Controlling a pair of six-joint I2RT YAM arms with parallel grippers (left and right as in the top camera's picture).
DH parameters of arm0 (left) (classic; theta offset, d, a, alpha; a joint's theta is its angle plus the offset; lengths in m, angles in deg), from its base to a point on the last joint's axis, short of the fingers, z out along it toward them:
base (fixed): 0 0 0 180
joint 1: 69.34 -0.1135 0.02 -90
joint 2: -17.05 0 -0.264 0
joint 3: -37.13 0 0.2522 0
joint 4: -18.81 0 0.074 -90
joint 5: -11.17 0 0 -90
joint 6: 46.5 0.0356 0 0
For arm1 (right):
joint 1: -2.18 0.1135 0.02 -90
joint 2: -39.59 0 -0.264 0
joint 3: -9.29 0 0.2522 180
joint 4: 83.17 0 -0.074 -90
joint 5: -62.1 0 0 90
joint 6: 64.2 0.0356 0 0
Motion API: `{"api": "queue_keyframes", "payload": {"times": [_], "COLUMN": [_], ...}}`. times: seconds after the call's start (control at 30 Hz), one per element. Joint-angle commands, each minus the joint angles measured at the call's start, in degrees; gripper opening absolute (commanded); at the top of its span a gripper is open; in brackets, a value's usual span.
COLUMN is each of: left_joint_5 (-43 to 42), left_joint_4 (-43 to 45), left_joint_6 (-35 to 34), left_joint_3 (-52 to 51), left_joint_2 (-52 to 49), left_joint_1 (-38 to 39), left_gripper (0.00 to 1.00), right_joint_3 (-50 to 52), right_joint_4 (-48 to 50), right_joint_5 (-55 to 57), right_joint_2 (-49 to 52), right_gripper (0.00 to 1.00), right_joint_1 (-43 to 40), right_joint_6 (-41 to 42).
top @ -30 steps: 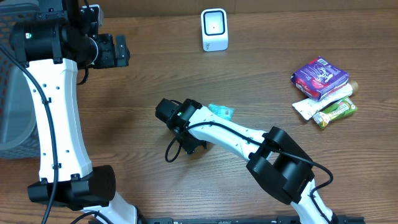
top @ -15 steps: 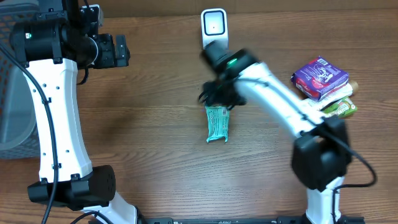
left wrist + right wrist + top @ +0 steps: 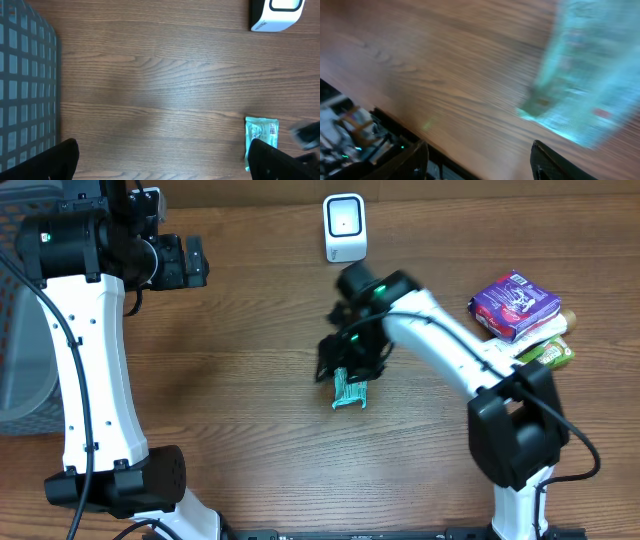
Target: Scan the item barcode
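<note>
Table: brown wood-grain table [image 3: 230, 310], smooth, with a low satin sheen and paler glare towards its middle.
Packet: small teal film packet [image 3: 350, 391] [image 3: 261, 135] [image 3: 585, 85], thin printed plastic wrap, shiny and slightly crinkled; only a blur in the right wrist view.
Scanner: white boxy barcode scanner [image 3: 345, 227] at the table's far edge, hard moulded plastic, glossy.
Pack: purple printed pack [image 3: 514, 304] near the right edge, glossy; card or film cannot be told.
Pouches: green-and-white pouches [image 3: 530, 355] under it, soft glossy film.
Basket: grey mesh basket [image 3: 15, 370] [image 3: 25, 90] at the left edge, matt; metal or plastic unclear.
Arms: white-shelled left arm [image 3: 88, 350] and white-shelled right arm [image 3: 440, 345], smooth semi-gloss plastic, with matt black joints.
</note>
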Motion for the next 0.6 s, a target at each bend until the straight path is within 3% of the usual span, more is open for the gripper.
{"api": "queue_keyframes", "payload": {"times": [0.0,0.3,0.57], "left_joint_5": [0.0,0.0,0.0], "left_joint_4": [0.0,0.1,0.0], "left_joint_6": [-0.3,-0.3,-0.3], "left_joint_3": [0.2,0.2,0.2], "left_joint_2": [-0.5,-0.5,-0.5], "left_joint_1": [0.3,0.3,0.3], "left_gripper": [0.99,1.00,0.99], "right_joint_3": [0.7,6.4,6.7], "right_joint_4": [3.2,5.9,0.3], "right_joint_5": [6.5,19.7,38.6], "right_joint_2": [0.2,1.8,1.8], "right_gripper": [0.66,0.64,0.65], "right_joint_1": [4.4,7.7,3.2], "right_joint_6": [4.5,10.3,9.9]}}
